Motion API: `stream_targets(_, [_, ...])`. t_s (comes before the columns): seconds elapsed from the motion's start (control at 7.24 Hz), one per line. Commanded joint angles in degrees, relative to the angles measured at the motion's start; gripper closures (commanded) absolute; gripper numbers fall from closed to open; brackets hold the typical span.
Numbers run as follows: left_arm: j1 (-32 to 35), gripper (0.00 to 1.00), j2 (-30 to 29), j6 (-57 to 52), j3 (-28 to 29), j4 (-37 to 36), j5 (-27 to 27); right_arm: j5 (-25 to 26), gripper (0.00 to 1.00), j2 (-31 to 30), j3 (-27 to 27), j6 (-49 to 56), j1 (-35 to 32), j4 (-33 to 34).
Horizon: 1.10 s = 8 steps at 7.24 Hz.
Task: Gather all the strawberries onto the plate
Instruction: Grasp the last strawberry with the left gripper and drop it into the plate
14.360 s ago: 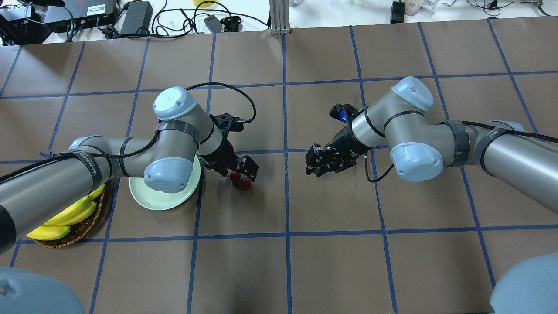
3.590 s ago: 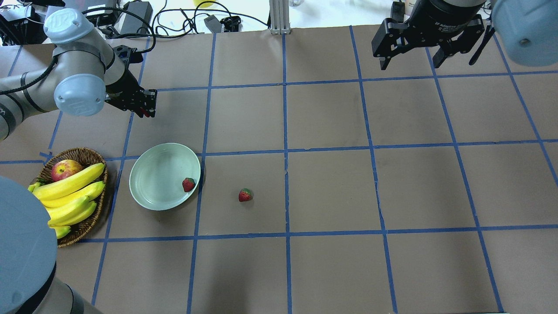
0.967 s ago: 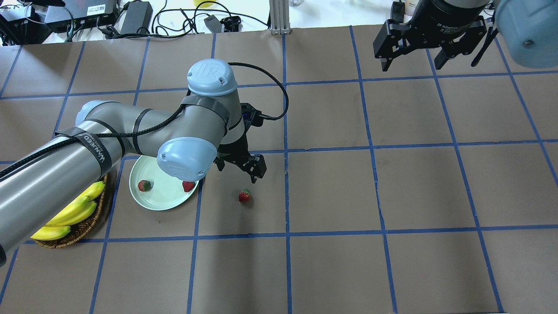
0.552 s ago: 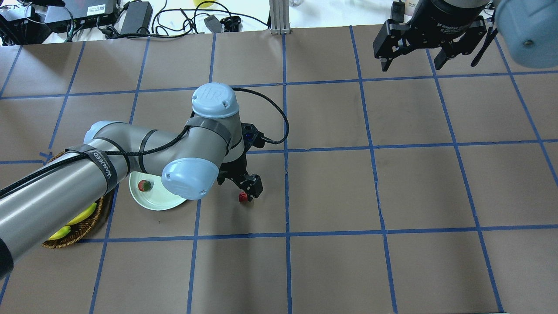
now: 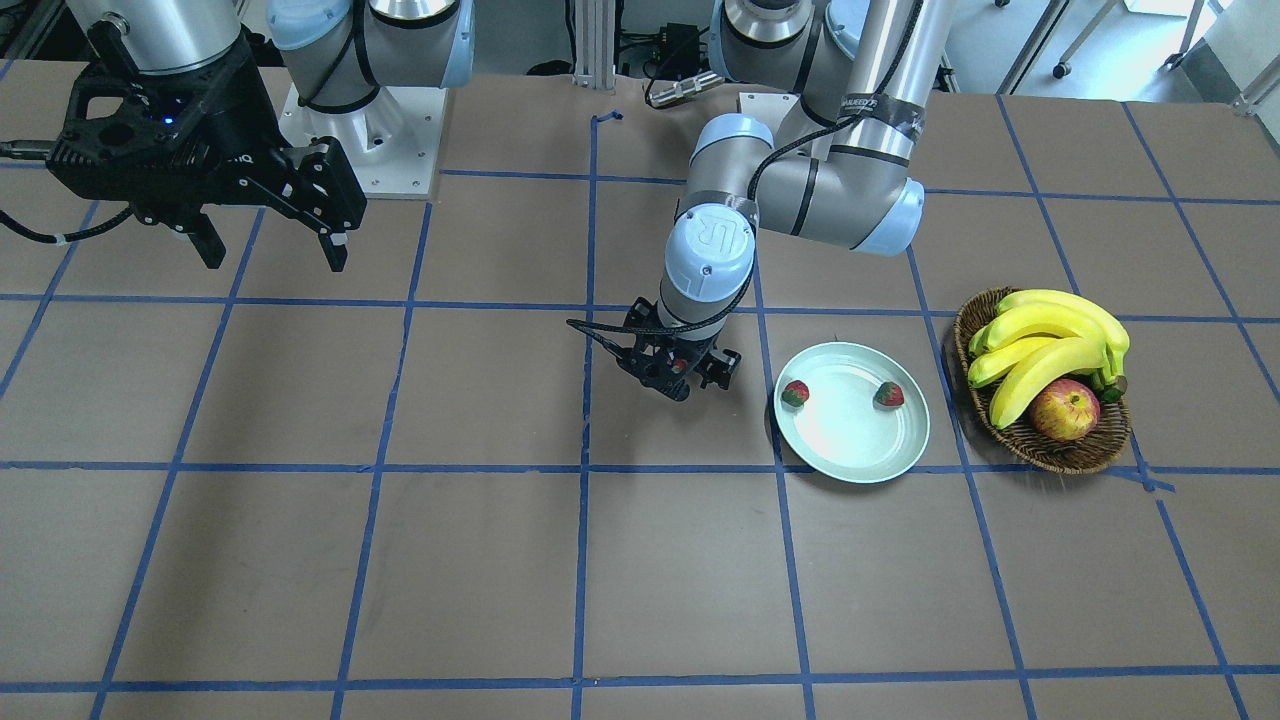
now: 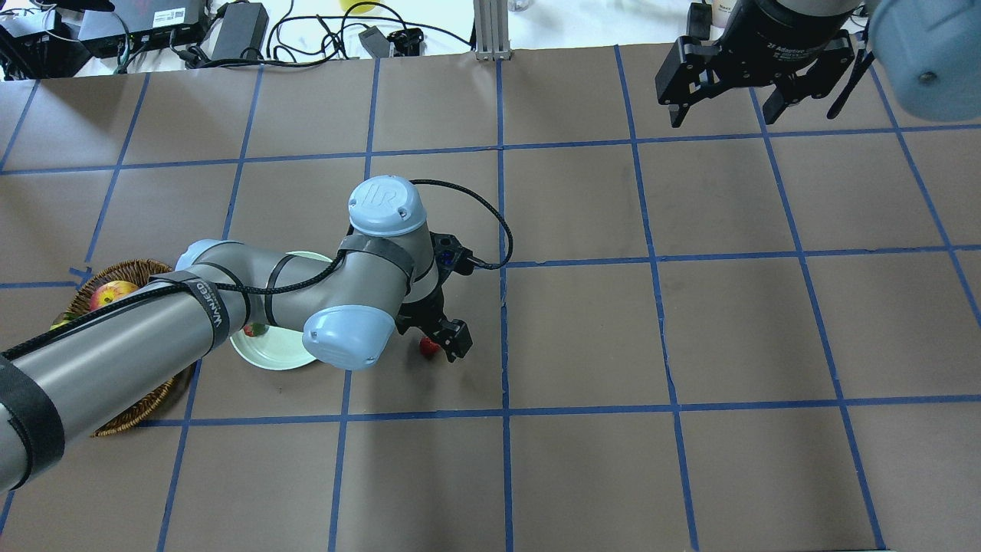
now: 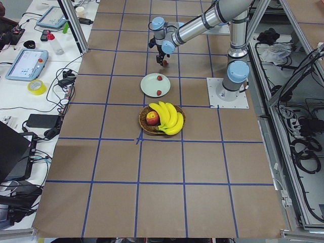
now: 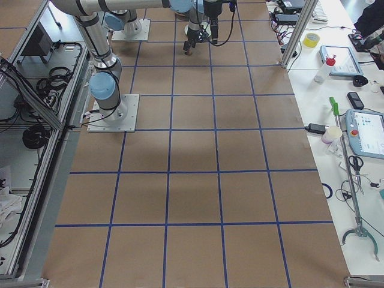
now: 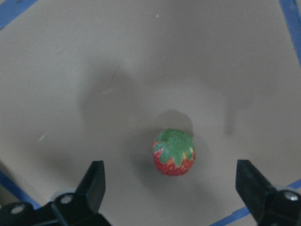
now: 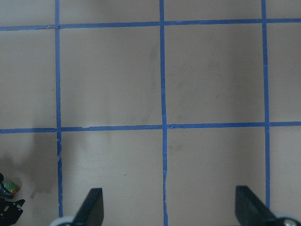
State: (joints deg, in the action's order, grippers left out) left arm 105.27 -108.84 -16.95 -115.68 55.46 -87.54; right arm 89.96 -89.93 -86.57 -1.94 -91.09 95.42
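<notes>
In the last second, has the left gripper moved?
Yes. In the overhead view the left gripper has come toward the robot's side, toward the blue tape line below it, and now straddles the loose strawberry, jaws open.

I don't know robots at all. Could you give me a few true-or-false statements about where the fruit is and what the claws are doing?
1. Two strawberries lie in the plate. True.
2. The basket holds bananas and an apple. True.
3. The third strawberry sits in the basket. False: it lies on the table, between the open fingers of the left claw.
4. The right claw grips a strawberry. False: it is open and empty, far from the fruit.
</notes>
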Motion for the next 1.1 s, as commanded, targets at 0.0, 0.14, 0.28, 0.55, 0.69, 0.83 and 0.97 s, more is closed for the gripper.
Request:
stream_targets(0.0, [0.19,0.58,-0.32,-0.1,-1.21,-0.09,-0.09,0.04,0.0,0.01,0.0,0.0,-0.05,0.11])
stream_targets(0.14, [0.19,0.93,-0.23,-0.19,-1.31,-0.09,-0.18,0.04,0.0,0.01,0.0,0.0,-0.05,0.2])
stream_targets(0.28, [0.19,1.0,-0.23,-0.28,-1.13,-0.09,-0.09,0.04,0.0,0.01,0.0,0.0,0.03,0.03])
stream_targets(0.55, [0.02,1.0,0.99,-0.36,2.36,0.69,0.17,0.04,0.0,-0.07,0.08,0.0,0.04,0.03])
stream_targets(0.69, [-0.76,1.0,1.87,-0.36,6.74,5.49,0.09,0.04,0.0,-0.07,0.08,0.0,-0.05,0.12])
stream_targets(0.83, [-3.21,1.0,2.75,-0.36,13.31,12.93,-0.26,0.04,0.0,-0.07,0.08,0.0,0.03,-0.06])
stream_targets(0.97, [-8.89,1.0,3.02,-0.63,15.89,14.66,-0.09,0.04,0.0,-0.07,0.08,0.0,-0.05,-0.06])
